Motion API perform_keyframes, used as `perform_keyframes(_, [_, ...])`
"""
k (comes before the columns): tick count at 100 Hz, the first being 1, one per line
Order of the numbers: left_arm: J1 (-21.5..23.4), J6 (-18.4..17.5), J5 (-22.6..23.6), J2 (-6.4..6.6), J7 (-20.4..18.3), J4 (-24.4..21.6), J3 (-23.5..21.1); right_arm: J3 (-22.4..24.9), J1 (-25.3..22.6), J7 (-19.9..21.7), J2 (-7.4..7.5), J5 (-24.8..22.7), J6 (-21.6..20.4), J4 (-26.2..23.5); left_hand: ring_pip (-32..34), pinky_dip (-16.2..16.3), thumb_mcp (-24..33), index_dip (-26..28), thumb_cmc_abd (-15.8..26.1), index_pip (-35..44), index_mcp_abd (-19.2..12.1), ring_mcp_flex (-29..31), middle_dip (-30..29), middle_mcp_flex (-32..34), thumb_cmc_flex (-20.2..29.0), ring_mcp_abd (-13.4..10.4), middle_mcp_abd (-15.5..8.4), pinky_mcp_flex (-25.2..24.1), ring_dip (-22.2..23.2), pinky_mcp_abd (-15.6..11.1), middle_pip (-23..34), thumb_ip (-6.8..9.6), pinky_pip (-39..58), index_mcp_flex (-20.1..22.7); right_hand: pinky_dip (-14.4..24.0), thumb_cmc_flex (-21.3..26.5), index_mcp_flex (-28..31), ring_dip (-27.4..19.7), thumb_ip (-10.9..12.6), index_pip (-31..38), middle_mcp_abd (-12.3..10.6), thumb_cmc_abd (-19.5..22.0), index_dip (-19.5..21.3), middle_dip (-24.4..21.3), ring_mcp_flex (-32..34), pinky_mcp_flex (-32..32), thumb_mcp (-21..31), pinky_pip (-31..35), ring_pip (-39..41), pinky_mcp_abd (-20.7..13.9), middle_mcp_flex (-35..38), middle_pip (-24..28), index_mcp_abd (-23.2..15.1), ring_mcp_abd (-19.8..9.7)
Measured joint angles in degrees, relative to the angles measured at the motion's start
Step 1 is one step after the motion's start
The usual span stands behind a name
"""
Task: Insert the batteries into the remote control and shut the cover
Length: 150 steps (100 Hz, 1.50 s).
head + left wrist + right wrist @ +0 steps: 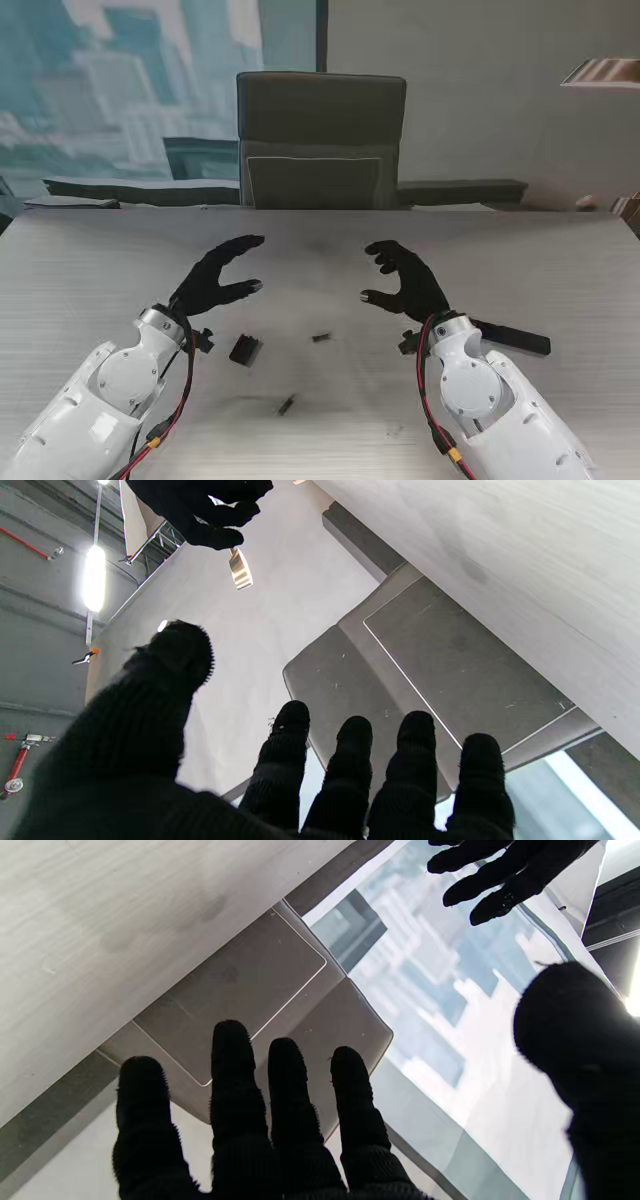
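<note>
Both black-gloved hands hover above the grey table (320,250) with palms turned toward each other. My left hand (215,275) is open, fingers spread, holding nothing. My right hand (405,280) is open too and empty. A long black remote control (515,337) lies on the table to the right, partly hidden behind my right wrist. A small black cover piece (244,348) lies near my left wrist. Two small dark batteries lie nearer to me, one (321,337) at the middle and one (286,404) closer. The wrist views show only fingers (350,760), fingers (285,1090) and the room.
A grey office chair (320,140) stands behind the table's far edge. The opposite hand (210,510) appears in the left wrist view, and likewise the other hand (500,875) in the right wrist view. Windows lie beyond at the left.
</note>
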Motion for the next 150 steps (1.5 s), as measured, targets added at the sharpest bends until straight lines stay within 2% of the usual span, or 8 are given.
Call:
perform_keyframes(25, [-0.9,0.2,-2.8,0.28,-3.1,0.4,1.0,1.3,-1.9,-0.5,0.01,-3.4,-0.3,-1.3,0.0,0.0,0.0,0.0,1.0,0.0,0.1,0.0,0.0,0.6,0.0,0.0,0.0,0.0,0.0,0.0,0.0,0.00,0.0,0.0,1.3,0.0,0.0,0.0,0.0,0.0,0.0,0.0,0.0,0.0,0.0,0.8,0.0,-2.3,-0.2,0.0,0.0,0.0,0.0,0.0])
perform_keyframes(36, [-1.2,0.1,-2.9,0.27,-3.0,0.6,1.3,3.5,-2.9,-0.4,0.06,-7.1,-0.3,-2.5,0.0,0.0,-0.1,0.0,1.1,0.0,0.1,0.0,0.0,0.6,0.0,0.0,0.0,0.0,0.1,0.0,0.0,0.00,0.0,0.0,7.4,0.0,0.1,0.0,0.0,0.1,0.0,0.0,0.0,0.0,0.0,2.3,-0.1,-6.8,-0.2,0.0,0.0,0.0,-0.2,0.0])
perform_keyframes(51, [-2.1,0.1,-4.0,0.23,-3.1,1.5,1.8,8.0,-3.3,5.2,1.46,-21.4,1.6,-3.3,0.0,0.0,-0.7,0.0,1.6,0.0,0.1,0.0,0.0,0.6,0.0,0.0,0.0,0.0,0.1,0.0,0.0,0.00,0.0,0.0,8.6,1.2,3.5,0.0,0.0,0.5,0.0,0.0,0.0,0.0,0.1,2.6,-0.4,-7.7,-0.2,0.0,0.8,0.0,-0.9,-0.1])
perform_keyframes(71, [-2.3,1.2,-4.4,0.25,-4.3,1.3,1.8,11.3,-1.6,11.5,6.13,-39.4,3.1,-1.4,0.0,0.0,-1.3,0.0,1.6,0.0,0.7,0.8,0.0,1.3,0.0,0.0,0.1,0.0,0.2,0.0,0.0,0.00,0.0,0.1,8.7,3.2,7.4,0.0,0.0,0.5,0.0,-2.3,0.0,0.0,1.7,3.1,0.4,-8.7,0.1,0.0,4.1,-0.3,-1.1,-0.5])
perform_keyframes(83, [-2.2,1.0,-3.8,0.30,-4.2,0.9,1.7,12.0,-0.6,15.6,7.99,-45.8,3.7,0.3,0.0,0.0,-1.3,0.0,1.6,-0.1,0.7,1.4,0.0,2.1,0.0,0.1,0.1,0.2,0.2,0.0,0.0,0.00,0.0,1.2,8.8,3.6,7.3,0.0,0.0,0.5,-0.2,-3.0,0.0,0.0,1.7,3.1,1.0,-8.9,0.1,0.0,3.3,-0.2,-1.3,-1.7])
perform_keyframes(87, [-2.1,1.0,-3.8,0.30,-4.2,0.9,1.7,12.0,-0.3,16.6,8.43,-47.4,3.9,0.9,0.0,0.0,-1.3,0.0,1.6,-0.1,0.7,1.4,0.0,2.4,0.0,0.1,0.1,0.5,0.6,0.0,0.0,0.00,0.0,1.2,9.1,3.6,7.0,0.0,0.0,0.5,-1.5,-3.0,0.1,0.0,1.7,3.1,1.5,-8.9,0.1,-0.1,2.6,0.0,-1.4,-1.7])
perform_keyframes(103, [-2.3,1.0,-4.2,0.32,-4.3,1.0,2.0,12.2,0.1,20.7,9.46,-51.4,6.0,2.4,0.0,0.0,-1.3,0.0,1.6,-0.1,0.7,1.4,0.0,2.9,0.0,0.1,0.1,0.6,0.7,0.0,0.0,0.00,0.0,1.2,9.2,4.2,5.4,0.0,0.0,0.7,-1.5,-3.0,0.4,0.0,1.7,3.2,1.6,-8.9,0.0,-0.2,1.9,0.1,-1.8,-2.5])
perform_keyframes(150, [-6.0,1.1,-7.4,0.34,-6.9,4.2,4.8,16.6,-3.5,20.7,9.73,-53.8,12.0,4.6,0.4,0.0,-2.5,0.0,2.2,-0.1,0.7,1.5,0.0,3.0,0.0,0.1,0.1,0.6,0.7,0.0,0.0,0.00,0.4,1.2,9.2,4.2,4.3,0.0,0.0,1.3,-2.1,-4.4,0.5,0.0,0.6,3.2,2.4,-9.1,-0.1,-0.8,-0.9,0.2,-2.9,-3.3])
